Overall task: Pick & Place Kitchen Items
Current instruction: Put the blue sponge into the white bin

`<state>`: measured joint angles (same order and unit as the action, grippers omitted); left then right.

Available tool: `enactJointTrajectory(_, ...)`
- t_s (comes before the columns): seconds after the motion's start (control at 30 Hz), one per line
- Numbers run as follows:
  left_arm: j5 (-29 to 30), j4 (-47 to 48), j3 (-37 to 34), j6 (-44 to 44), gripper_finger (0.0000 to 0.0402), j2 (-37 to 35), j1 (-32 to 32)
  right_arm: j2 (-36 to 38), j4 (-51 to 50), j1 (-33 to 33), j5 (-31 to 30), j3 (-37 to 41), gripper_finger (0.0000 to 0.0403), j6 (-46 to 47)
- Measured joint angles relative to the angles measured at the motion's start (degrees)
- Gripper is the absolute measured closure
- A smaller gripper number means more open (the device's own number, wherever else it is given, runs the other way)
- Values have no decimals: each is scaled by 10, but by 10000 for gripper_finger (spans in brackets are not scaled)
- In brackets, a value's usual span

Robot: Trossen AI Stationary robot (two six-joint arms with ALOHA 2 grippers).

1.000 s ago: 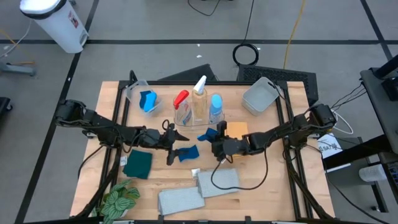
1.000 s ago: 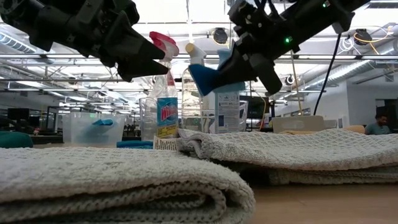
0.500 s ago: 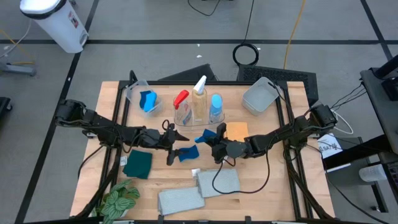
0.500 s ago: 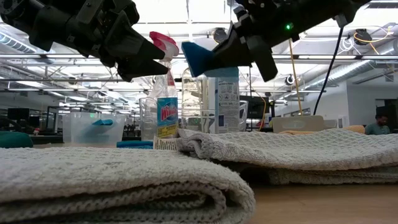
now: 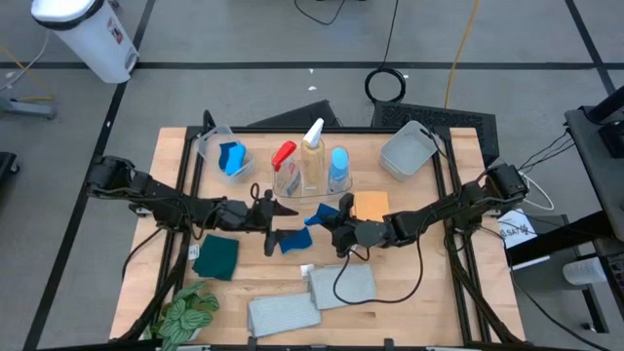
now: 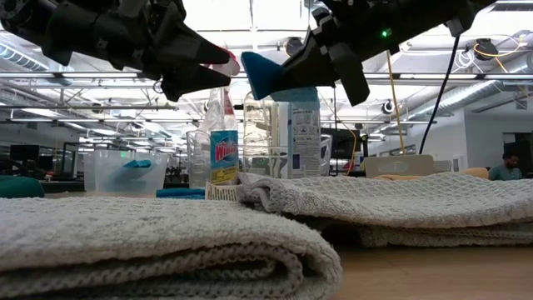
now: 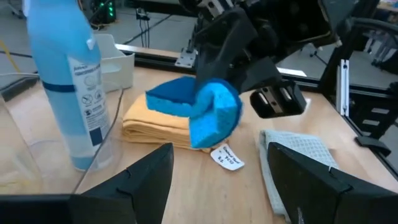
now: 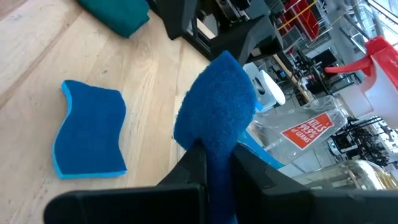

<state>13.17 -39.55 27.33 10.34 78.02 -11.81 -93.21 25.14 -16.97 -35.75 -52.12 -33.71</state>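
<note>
Between right fingers, fuzzy blue sponge

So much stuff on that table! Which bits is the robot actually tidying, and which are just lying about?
Job:
blue sponge in right hand
flat blue sponge
three small bottles
teal cloth
grey folded towels

Lying about:
green leafy plant
grey plastic tub

You see blue foam sponge folded, lifted off surface; second wavy blue sponge flat below; orange cloth folded beside.
</note>
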Motion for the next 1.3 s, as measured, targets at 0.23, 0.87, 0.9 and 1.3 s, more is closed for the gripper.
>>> enactJointTrajectory(0.23, 16, -19, 0, -1, 135, 0, -2, 0, 2, 0, 0, 0, 384, 0)
enactJointTrajectory(0.87, 20, -108, 78, -41, 135, 138, 3, 0, -2, 0, 8, 0, 384, 0)
enactJointTrajectory(0.9, 20, -107, 86, -41, 135, 144, 3, 0, -2, 0, 12, 0, 384, 0)
enactJointTrajectory(1.3, 20, -98, 96, -38, 135, 155, 3, 0, 0, 0, 14, 4, 384, 0)
